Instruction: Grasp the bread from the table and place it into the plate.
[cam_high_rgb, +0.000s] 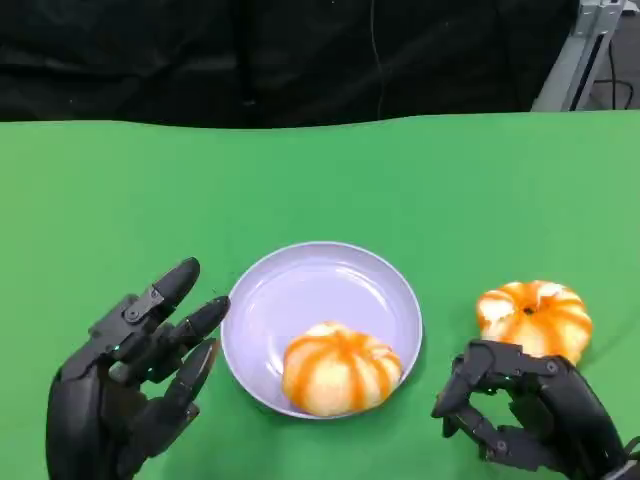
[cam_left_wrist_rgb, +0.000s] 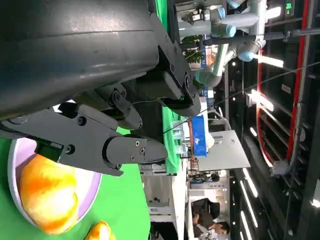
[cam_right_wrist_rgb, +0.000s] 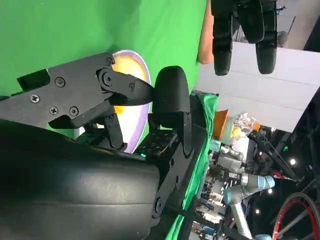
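Bread in the plate (cam_high_rgb: 341, 368): round pumpkin-shaped bun, pale cream with orange stripes running down from the top, kinda glossy. It sits inside the plate, toward the near edge, on the side closer to my right hand.
Bread on the table (cam_high_rgb: 535, 317): same look, orange and cream ribs with a small dark dimple at the top. It's on the green cloth just right of the plate, apart from the rim, right beyond my right hand.
Table (cam_high_rgb: 90, 200): bright green cover, biggest thing here, black backdrop behind it.
Plate (cam_high_rgb: 300, 290): shallow, round, pale lavender, sitting between my two hands, a bit nearer the left one.
My left hand (cam_high_rgb: 135, 375): holding nothing, fingers spread and pointing up toward the plate's left rim, just short of touching it as far as I can tell.
My right hand (cam_high_rgb: 530, 415): also holding nothing, fingers bent over but with a gap between them, hovering just in front of the loose bread. Can't tell if a fingertip touches it.
Writing/labels: none on the bread or plate that I can read. Left wrist view has some background signage, too small to make out.
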